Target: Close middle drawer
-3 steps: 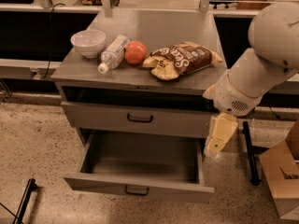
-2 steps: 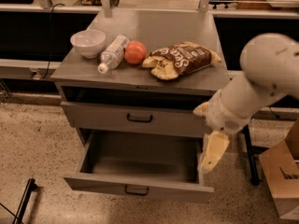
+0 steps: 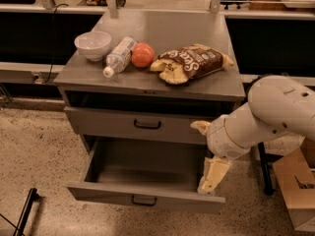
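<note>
The middle drawer [image 3: 98,193] is pulled far out of the grey cabinet. Its deep tray is empty, and its low front panel carries a small black handle [image 3: 143,199]. My gripper [image 3: 212,175] hangs cream-coloured from the white arm [image 3: 275,114]. It points down at the drawer's right side, just behind the right end of the front panel. Whether it touches the drawer I cannot tell. It holds nothing that I can see.
Above the open drawer is a taller drawer front [image 3: 98,122] with a bigger handle. The cabinet top [image 3: 167,28] holds a white bowl [image 3: 93,44], a lying water bottle [image 3: 119,56], an orange fruit [image 3: 142,54] and a chip bag [image 3: 189,63]. A cardboard box [image 3: 298,191] stands on the floor at the right.
My arm has swung down and to the left, bringing the gripper from beside the upper drawer front to the open drawer's right front corner. The drawer has not moved.
</note>
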### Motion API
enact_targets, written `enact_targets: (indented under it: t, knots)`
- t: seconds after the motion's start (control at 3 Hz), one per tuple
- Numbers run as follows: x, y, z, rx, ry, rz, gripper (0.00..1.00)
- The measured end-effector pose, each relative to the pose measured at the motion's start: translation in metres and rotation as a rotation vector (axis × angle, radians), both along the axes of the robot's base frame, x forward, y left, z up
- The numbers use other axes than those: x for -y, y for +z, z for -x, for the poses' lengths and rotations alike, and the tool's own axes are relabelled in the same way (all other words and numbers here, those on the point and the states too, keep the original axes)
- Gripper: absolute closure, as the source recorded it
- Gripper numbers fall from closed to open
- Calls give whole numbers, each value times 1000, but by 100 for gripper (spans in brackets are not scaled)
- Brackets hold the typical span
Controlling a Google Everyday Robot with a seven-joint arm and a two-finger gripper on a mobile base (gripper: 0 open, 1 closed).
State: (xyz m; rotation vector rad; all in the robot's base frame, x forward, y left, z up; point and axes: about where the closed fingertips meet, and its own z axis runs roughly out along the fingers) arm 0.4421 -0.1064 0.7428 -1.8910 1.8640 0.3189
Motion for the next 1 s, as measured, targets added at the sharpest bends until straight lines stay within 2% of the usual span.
enact_targets:
  t: [0.33, 0.67, 1.0]
  knots:
    - [-7, -38, 2, -55, -36, -13, 0]
    - [-29, -122, 54, -75, -60, -48, 0]
    - [-29, -122, 53, -75, -62, -47, 0]
